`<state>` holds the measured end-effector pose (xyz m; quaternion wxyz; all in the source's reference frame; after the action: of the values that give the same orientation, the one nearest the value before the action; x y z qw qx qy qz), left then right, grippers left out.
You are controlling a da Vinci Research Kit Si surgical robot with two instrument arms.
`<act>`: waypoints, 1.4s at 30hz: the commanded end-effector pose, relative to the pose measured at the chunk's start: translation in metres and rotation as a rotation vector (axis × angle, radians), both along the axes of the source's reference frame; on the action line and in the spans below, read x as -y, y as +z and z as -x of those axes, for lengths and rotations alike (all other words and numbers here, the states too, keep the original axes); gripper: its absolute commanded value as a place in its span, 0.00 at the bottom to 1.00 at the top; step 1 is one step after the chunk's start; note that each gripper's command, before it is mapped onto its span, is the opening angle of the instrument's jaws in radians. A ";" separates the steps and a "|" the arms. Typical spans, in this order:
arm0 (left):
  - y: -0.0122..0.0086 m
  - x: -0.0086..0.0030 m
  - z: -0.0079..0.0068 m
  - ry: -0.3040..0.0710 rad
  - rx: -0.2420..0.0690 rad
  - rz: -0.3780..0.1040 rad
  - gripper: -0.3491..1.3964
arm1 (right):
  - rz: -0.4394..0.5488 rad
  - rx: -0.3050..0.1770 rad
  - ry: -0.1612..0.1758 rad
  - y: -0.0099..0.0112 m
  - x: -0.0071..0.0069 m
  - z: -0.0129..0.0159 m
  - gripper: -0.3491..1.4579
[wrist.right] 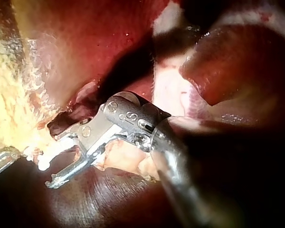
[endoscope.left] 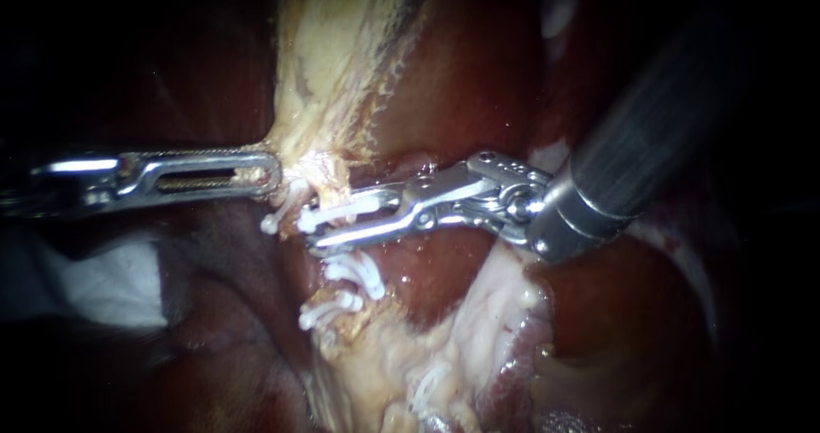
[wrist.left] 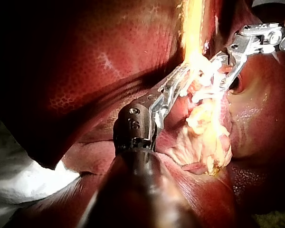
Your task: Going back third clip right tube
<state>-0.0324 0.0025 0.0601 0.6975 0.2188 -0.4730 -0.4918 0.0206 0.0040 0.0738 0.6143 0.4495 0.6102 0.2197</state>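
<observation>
My left instrument [endoscope.left: 270, 175] comes in level from the left, its slotted jaws shut on pale yellow tissue [endoscope.left: 320, 74] at the top of a thin tube [endoscope.left: 329, 181]. My right instrument [endoscope.left: 309, 231] reaches in from the upper right. Its jaws stand open around the tube, with a white clip [endoscope.left: 346, 210] lying along the upper jaw. Several more white clips [endoscope.left: 354, 272] [endoscope.left: 329, 311] sit lower on the same strand. In the right wrist view the right instrument [wrist.right: 54, 161] shows a clear gap between its jaws. The left wrist view shows the left instrument [wrist.left: 182, 77] gripping the pale tissue.
Dark red liver [endoscope.left: 478, 66] surrounds the site. White gauze [endoscope.left: 111, 283] lies at the lower left below the left instrument's shaft. Pale, ragged fatty tissue [endoscope.left: 461, 330] spreads below the clips. The right instrument's thick dark shaft [endoscope.left: 649, 134] crosses the upper right.
</observation>
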 end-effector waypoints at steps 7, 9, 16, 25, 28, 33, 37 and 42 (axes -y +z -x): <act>-0.0001 0.0001 0.0000 0.000 -0.001 0.001 0.00 | 0.021 0.034 0.057 0.0006 -0.0006 0.0000 0.51; -0.0001 0.0001 0.0000 0.000 -0.001 0.001 0.00 | 0.021 0.034 0.057 0.0007 -0.0006 0.0003 0.51; -0.0001 0.0001 -0.0002 0.001 0.000 0.001 0.00 | 0.095 0.010 0.056 0.0004 -0.0001 0.0029 0.50; -0.0002 0.0001 -0.0002 0.001 0.000 0.001 0.00 | 0.281 0.053 0.080 0.0000 0.0014 0.0085 0.52; -0.0001 0.0001 -0.0003 0.001 0.000 0.001 0.00 | 0.341 0.078 0.066 -0.0005 0.0019 0.0110 0.52; -0.0001 0.0001 -0.0003 0.001 0.000 0.001 0.00 | 0.448 0.088 0.051 -0.0024 0.0021 0.0145 0.52; -0.0001 0.0001 -0.0002 0.001 0.000 0.001 0.00 | 0.512 0.077 0.052 -0.0043 0.0015 0.0160 0.52; -0.0001 0.0001 -0.0002 0.001 0.000 0.001 0.00 | 0.538 0.065 0.050 -0.0064 0.0007 0.0169 0.52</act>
<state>-0.0322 0.0024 0.0600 0.6978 0.2189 -0.4733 -0.4911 0.0035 0.0034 0.0670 0.7252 0.2472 0.6378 0.0786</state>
